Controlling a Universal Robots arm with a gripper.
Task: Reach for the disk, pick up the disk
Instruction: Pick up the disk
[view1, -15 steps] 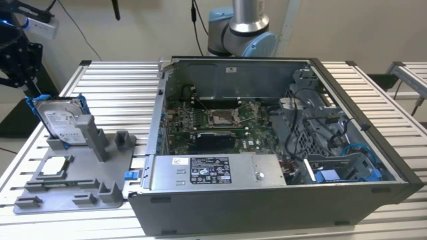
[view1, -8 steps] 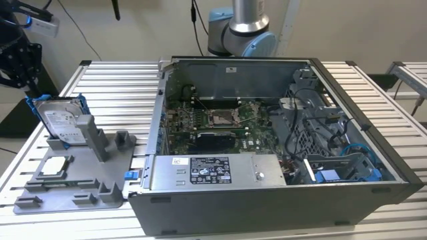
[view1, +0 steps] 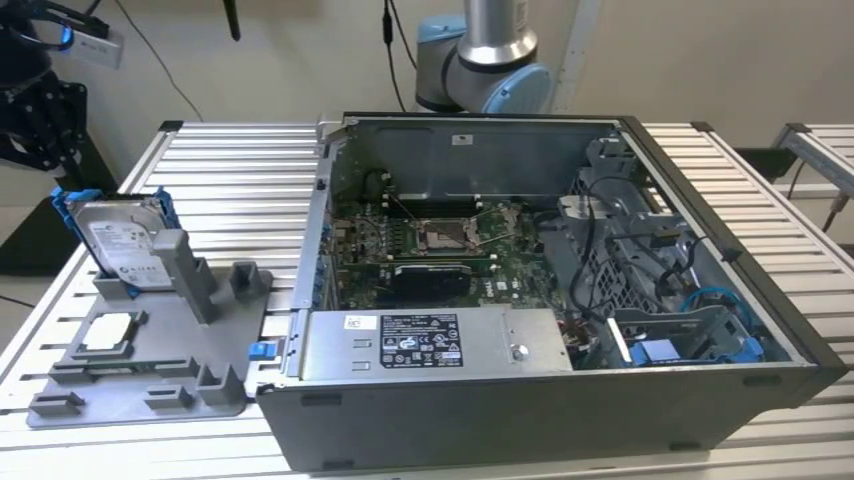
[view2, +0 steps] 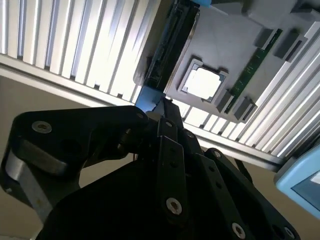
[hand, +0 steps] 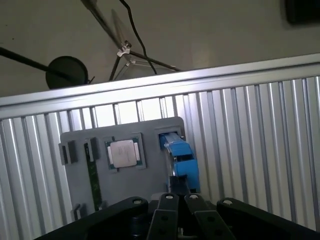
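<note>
Nearest the exterior camera is the open PC case (view1: 534, 410). It lies on its side with the panel off, so the board and bays face up, presumably for top-down access. It sits on the slatted aluminium table (view1: 227, 170), with the grey fixture plate (view1: 154, 385) just beside it on the exterior view's left. The gripper (hand: 178, 197) hangs above that plate and points down at it in both wrist views. You can tell from these that it's clenched, but it's carrying nothing. The disk (view1: 118, 240) stands on edge in a slot of the plate, leaning on a grey post (view1: 180, 262), with the blue carrier (view1: 63, 205) framing it. I read that pose as deliberate: both broad faces are free for a pinch from above. In the first wrist view the disk's upper edge lies right ahead of the gripper, so you look lined up but not in contact. The small square chip (hand: 123, 152) lies flat in its own pocket near the disk, not touching it.
</note>
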